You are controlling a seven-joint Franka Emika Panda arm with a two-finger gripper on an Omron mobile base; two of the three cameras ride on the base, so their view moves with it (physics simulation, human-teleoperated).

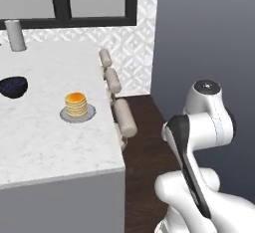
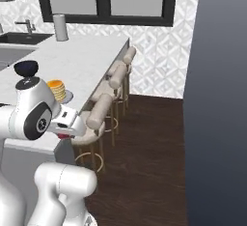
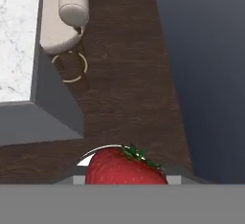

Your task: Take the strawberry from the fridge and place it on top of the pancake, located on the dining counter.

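The strawberry (image 3: 125,165) sits right at the bottom of the hand view, red body up, green leaves toward the dark wood floor (image 3: 124,74), so it rides in the gripper (image 2: 67,132), whose jaws are pressed in on it. In the right base view a sliver of red shows at the hand, just off the near corner of the dining counter (image 2: 91,61) and above the level of its top.

By my judgement the fruit is light, soft and easily bruised, with a slightly slick skin; a gentle pinch across its widest part, below the leaves, should carry it, and a harder squeeze would crush it.

The pancake (image 1: 76,104) is a short tan-orange stack on a round grey plate (image 1: 91,114), near the counter's right edge in the left base view, roughly midway along it. The plate holds nothing else. Its top is small, so the strawberry may roll off if released high or off centre.

A dark blue bowl (image 1: 13,86) stands at the far left of the counter; I cannot tell what is inside. A pale cylinder (image 1: 15,35) stands at the far edge. Round pale stools (image 1: 123,117) line the right side.
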